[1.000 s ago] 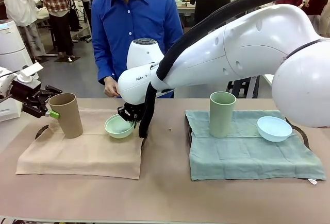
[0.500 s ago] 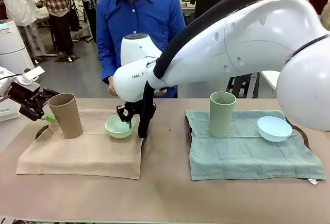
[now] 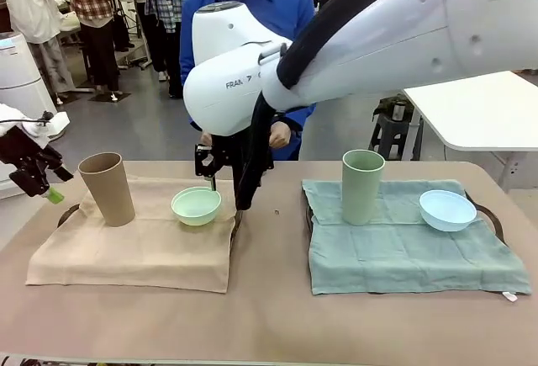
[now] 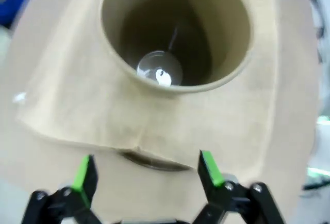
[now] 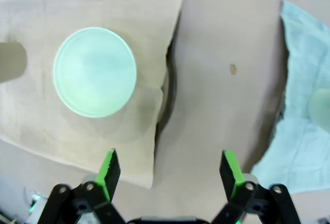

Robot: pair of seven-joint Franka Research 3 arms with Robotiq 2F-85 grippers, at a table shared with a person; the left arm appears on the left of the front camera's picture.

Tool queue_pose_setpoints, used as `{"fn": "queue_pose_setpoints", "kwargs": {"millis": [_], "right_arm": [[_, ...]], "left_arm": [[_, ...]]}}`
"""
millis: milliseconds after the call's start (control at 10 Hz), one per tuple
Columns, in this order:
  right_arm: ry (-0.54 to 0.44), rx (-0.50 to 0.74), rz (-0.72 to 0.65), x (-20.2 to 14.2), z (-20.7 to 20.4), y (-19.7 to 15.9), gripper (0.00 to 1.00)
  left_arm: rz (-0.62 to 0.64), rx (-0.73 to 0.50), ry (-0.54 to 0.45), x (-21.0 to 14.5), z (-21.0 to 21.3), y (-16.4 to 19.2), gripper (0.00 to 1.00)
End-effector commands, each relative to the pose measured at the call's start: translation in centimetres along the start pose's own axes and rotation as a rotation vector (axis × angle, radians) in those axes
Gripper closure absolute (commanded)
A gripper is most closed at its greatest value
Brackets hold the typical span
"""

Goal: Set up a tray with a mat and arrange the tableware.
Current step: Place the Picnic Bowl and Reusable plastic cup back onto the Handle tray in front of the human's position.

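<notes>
On the left, a tan cup [image 3: 106,188] and a mint green bowl [image 3: 196,205] rest on a tan mat [image 3: 134,248] laid over a tray [image 3: 67,213]. On the right, a sage green cup [image 3: 362,186] and a pale blue bowl [image 3: 447,209] sit on a blue-green mat [image 3: 403,248]. My left gripper [image 3: 44,184] hangs open, left of the tan cup [image 4: 175,28] and apart from it. My right gripper [image 3: 208,172] hovers open just behind and above the mint bowl [image 5: 95,72], holding nothing. Both wrist views show open jaws, left gripper [image 4: 147,170] and right gripper [image 5: 170,170].
A person in a blue shirt [image 3: 244,13] stands at the far side, one hand [image 3: 279,135] near the table edge. My right arm spans the picture from the right. Bare table lies between the two mats [image 3: 269,248] and along the front edge.
My right gripper opened fully and rose; the arm lifted. My left gripper drew back leftward from the tan cup. The cups and bowls stayed put.
</notes>
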State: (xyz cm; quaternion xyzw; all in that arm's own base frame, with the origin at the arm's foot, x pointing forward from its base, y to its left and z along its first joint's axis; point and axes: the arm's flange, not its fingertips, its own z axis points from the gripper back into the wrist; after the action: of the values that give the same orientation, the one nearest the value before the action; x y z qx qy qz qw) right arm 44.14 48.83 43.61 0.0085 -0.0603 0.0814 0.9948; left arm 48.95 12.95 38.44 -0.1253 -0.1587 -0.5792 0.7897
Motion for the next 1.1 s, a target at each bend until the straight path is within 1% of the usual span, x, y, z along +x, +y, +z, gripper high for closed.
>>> {"fn": "queue_pose_setpoints", "kwargs": {"millis": [0, 100, 200, 300, 500, 600, 700, 800, 1000], "right_arm": [[-0.001, -0.037, -0.053, -2.7, 0.8, -2.2, 0.00], [-0.007, -0.073, -0.081, -3.3, 1.8, -3.3, 0.00], [-0.015, -0.124, -0.104, -4.2, 3.0, -4.3, 0.00], [-0.032, -0.133, -0.130, -5.2, 4.8, -5.1, 0.00], [-0.037, -0.134, -0.171, -6.9, 7.8, -6.7, 0.00], [-0.039, -0.127, -0.181, -7.7, 9.3, -7.2, 0.00], [-0.055, -0.114, -0.189, -8.5, 10.8, -7.4, 0.00], [-0.067, -0.106, -0.193, -9.1, 11.8, -7.3, 0.00], [-0.067, -0.072, -0.195, -9.4, 12.3, -7.3, 0.00]], "left_arm": [[0.259, 0.038, 0.214, 3.1, 1.2, -3.9, 0.00], [0.319, 0.116, 0.262, 4.0, 2.2, -5.1, 0.00], [0.378, 0.130, 0.293, 4.4, 3.3, -6.3, 0.00], [0.464, 0.142, 0.276, 5.2, 5.0, -7.4, 0.00], [0.571, 0.159, 0.210, 7.3, 8.1, -9.3, 0.00], [0.541, 0.128, 0.174, 8.8, 10.0, -10.4, 0.00], [0.528, 0.139, 0.120, 10.5, 12.2, -11.7, 0.00], [0.513, 0.161, 0.096, 11.9, 13.7, -12.6, 0.00], [0.522, 0.232, 0.089, 14.1, 15.2, -13.4, 0.00]]}}
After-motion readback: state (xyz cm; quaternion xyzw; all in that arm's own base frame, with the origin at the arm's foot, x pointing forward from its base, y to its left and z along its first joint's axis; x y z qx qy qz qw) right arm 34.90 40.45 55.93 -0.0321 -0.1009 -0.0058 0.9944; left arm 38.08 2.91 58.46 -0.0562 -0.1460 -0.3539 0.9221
